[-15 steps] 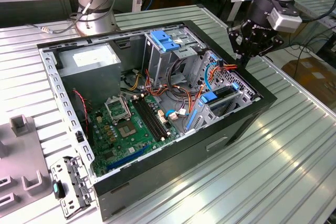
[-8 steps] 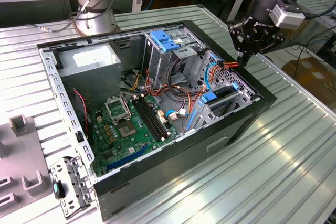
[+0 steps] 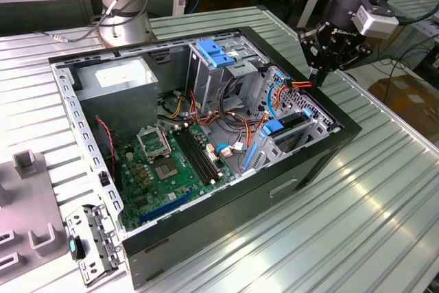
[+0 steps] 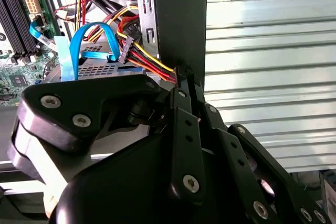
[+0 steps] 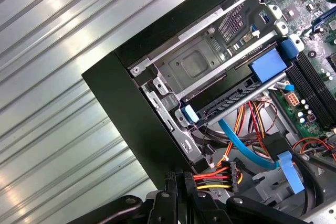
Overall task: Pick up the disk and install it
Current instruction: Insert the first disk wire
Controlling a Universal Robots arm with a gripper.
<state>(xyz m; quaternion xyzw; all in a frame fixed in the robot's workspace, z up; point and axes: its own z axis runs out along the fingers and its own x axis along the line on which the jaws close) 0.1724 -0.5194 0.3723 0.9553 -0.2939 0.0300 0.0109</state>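
Fingers: in the exterior view the gripper (image 3: 317, 79) hangs over the computer case's (image 3: 274, 190) edge at the exterior view's right, its black fingers (image 3: 316, 73) pressed narrowly together at a bundle of red, orange and yellow wires (image 3: 296, 86).
Exterior view: the open case lies on a ribbed metal desk (image 3: 384, 224); a green motherboard (image 3: 161, 169) sits inside, blue drive bays (image 3: 216, 54) behind.
Second wrist view: the gripper (image 4: 184, 74) meets the wire bundle (image 4: 152, 61) beside the case wall.
Disk: I cannot tell where it sits; a grey metal block under blue cables (image 4: 92, 45) might be it.
First wrist view: the fingers (image 5: 178, 179) close beside a black connector (image 5: 235, 174).
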